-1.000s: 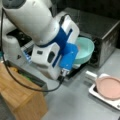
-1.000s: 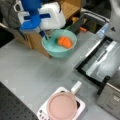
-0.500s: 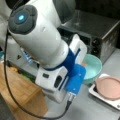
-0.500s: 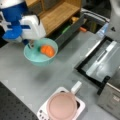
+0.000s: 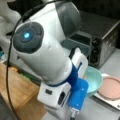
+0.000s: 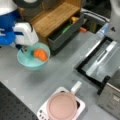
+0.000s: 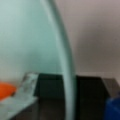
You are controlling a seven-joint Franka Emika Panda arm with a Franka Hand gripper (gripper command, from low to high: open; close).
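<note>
A: Where the scene is taken from largest to smallest, what is seen first?

B: The grey table (image 6: pixel 62 72) is seen, carrying everything. At a front view's top, a wooden cabinet (image 6: pixel 53 18) with an opened dark drawer (image 6: pixel 66 32) is set on it, and small items are glimpsed inside the drawer. A metal toaster oven (image 6: pixel 105 65) with its door folded down is placed at a front view's right.

A: And the arm?

B: The white and blue arm (image 5: pixel 50 57) is shown filling most of a front view. Its lower part is held over the left rim of the teal bowl (image 6: pixel 32 56).

A: How is the end effector set?

B: The end effector (image 6: pixel 24 49) is seen at the bowl's upper left rim. In the wrist view the rim (image 7: pixel 66 65) is seen running between the fingers, with one metal finger (image 7: pixel 25 85) inside the bowl. The rim appears to be pinched, though contact on the outer side cannot be told for certain.

A: What is inside the bowl?

B: An orange object (image 6: pixel 40 54) is seen lying in it, just beside the end effector.

A: Anything else nearby?

B: A pink pan (image 6: pixel 61 106) is seen resting on a white portable cooker at a front view's bottom, well apart from the bowl.
</note>
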